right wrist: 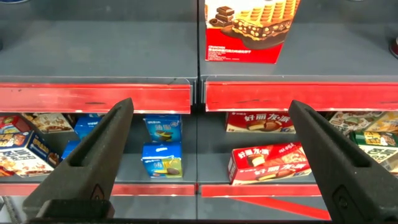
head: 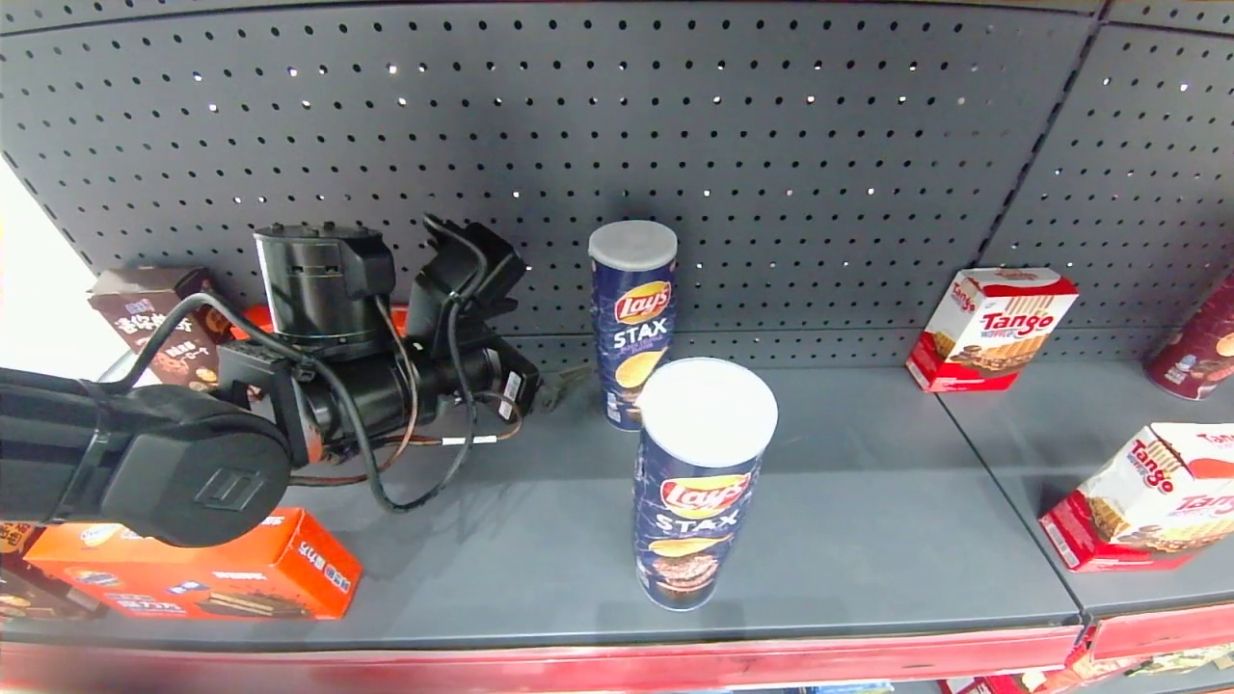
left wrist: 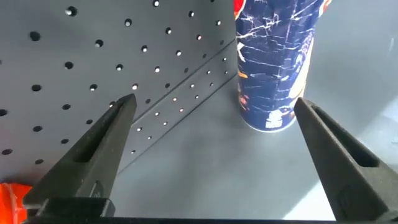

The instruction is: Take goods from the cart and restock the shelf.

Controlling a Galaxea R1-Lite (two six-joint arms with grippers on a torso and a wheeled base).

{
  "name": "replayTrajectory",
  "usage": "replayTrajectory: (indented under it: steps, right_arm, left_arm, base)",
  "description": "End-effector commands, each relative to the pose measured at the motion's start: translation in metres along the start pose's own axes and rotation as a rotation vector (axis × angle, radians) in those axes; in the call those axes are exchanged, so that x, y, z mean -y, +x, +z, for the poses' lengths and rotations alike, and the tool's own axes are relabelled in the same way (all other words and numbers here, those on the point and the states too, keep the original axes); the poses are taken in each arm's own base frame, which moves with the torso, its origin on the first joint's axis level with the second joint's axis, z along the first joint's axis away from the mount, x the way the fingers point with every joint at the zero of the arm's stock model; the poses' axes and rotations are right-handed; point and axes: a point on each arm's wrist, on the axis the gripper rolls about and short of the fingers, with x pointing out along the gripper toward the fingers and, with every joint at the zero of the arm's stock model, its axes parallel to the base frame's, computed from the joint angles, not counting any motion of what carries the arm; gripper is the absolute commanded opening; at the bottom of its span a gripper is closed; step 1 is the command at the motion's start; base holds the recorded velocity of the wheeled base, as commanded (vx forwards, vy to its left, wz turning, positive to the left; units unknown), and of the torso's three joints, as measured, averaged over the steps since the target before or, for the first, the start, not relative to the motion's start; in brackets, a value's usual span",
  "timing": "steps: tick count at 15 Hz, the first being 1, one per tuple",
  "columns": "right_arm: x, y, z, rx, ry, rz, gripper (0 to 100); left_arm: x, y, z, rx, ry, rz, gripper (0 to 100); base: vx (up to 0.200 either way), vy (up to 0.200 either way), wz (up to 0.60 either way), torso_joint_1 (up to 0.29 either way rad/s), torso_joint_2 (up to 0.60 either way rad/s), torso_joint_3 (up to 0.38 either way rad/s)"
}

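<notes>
Two dark blue chip cans with white lids stand upright on the grey shelf. The rear can is by the pegboard back wall, and the front can is nearer the shelf's edge. My left arm lies over the shelf's left part. Its gripper is open and empty, a short way from the rear can, which stands just beyond the fingertips. My right gripper is open and empty, facing lower shelves with red price rails.
An orange box lies at the front left under my left arm, with a brown box behind it. Wafer boxes and a red can fill the right side. Lower shelves hold blue packs and red boxes.
</notes>
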Motion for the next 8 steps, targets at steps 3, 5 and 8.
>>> replayTrajectory:
  steps: [3,5,8]
  right_arm:
    - [0.000,0.000,0.000,0.000,0.000,0.000,100]
    - [0.000,0.000,0.000,-0.001,0.000,0.000,100]
    - [0.000,0.000,0.000,-0.001,0.000,0.000,100]
  left_arm:
    - [0.006,0.013,-0.005,-0.020,-0.002,0.007,100]
    - [0.004,0.020,-0.005,-0.024,-0.005,0.026,100]
    - [0.000,0.025,-0.005,-0.019,-0.005,0.037,100]
  base:
    - [0.000,0.000,0.00,0.000,0.00,0.000]
    - [0.000,0.000,0.00,0.000,0.00,0.000]
    - [0.000,0.000,0.00,0.000,0.00,0.000]
